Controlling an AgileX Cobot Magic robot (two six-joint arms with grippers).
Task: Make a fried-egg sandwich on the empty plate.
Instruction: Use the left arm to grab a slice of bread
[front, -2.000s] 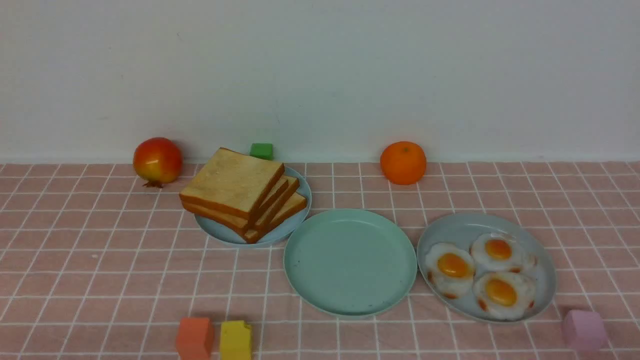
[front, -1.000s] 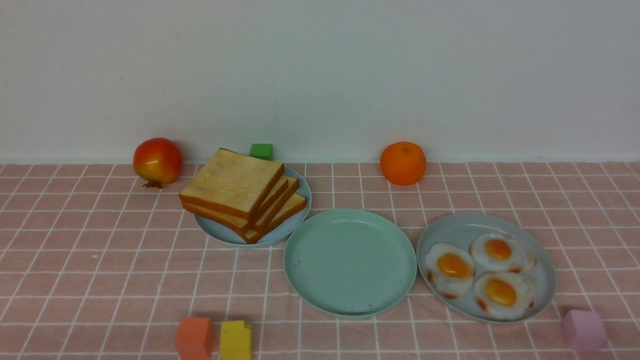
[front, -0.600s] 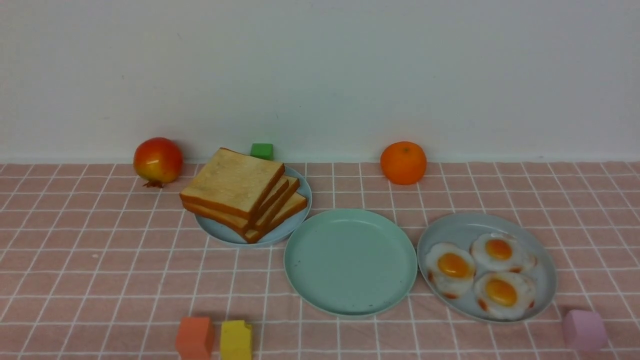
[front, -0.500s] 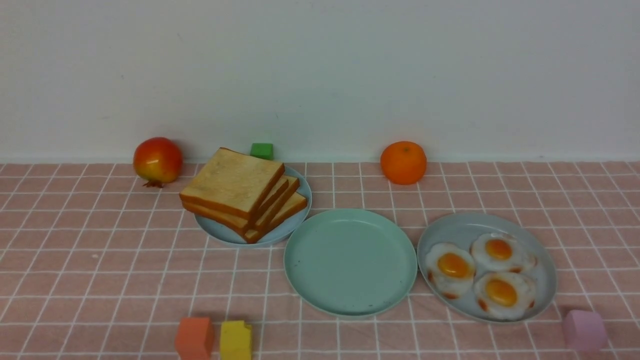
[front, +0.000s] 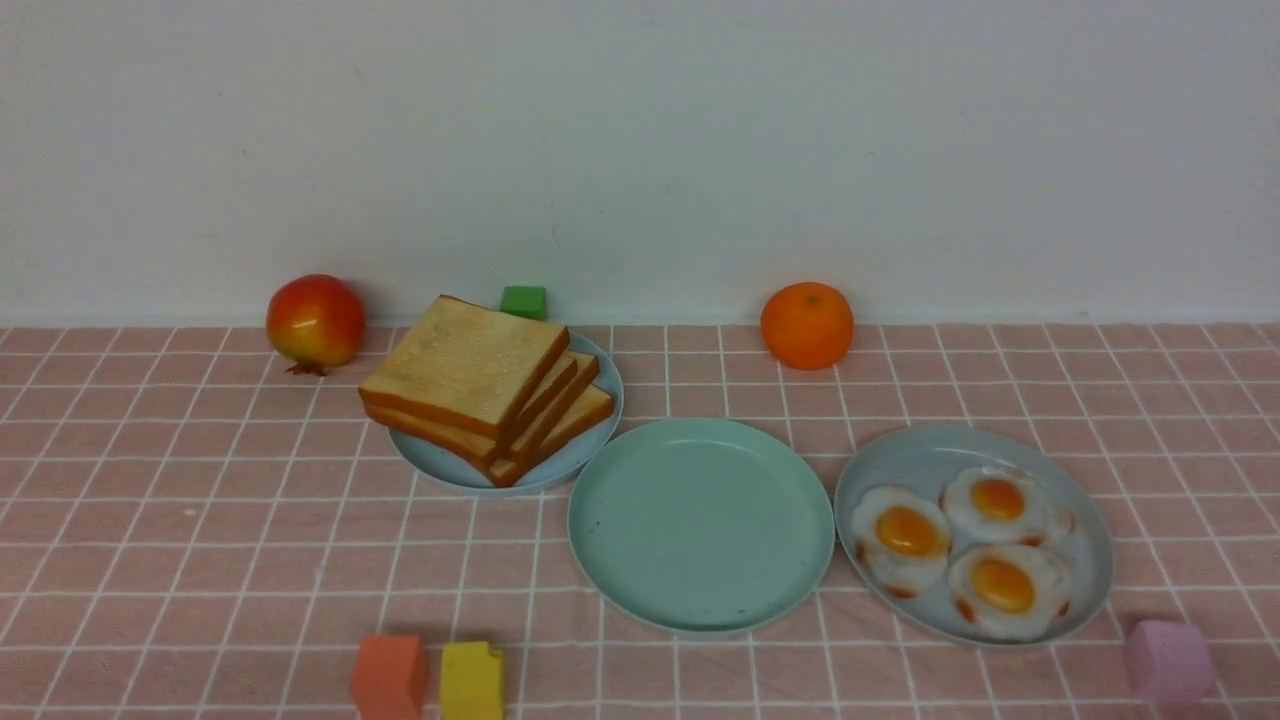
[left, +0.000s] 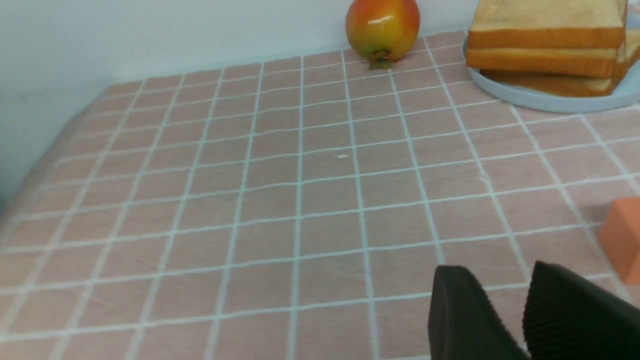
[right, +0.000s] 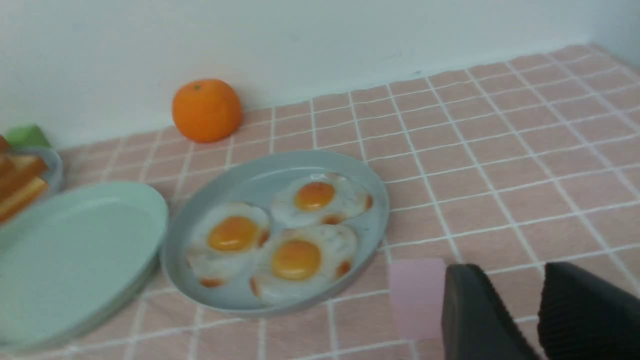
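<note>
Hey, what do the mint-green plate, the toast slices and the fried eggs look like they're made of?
Mint-green plate: likely plastic with a soft satin sheen, going by its uniform colour and thin moulded rim.
Toast slices: probably foam or soft plastic replicas, given the matching shapes and very even browning.
Fried eggs: seemingly glossy rubber or plastic fakes. They are near-identical, with shiny whites and painted-looking brown edges.
</note>
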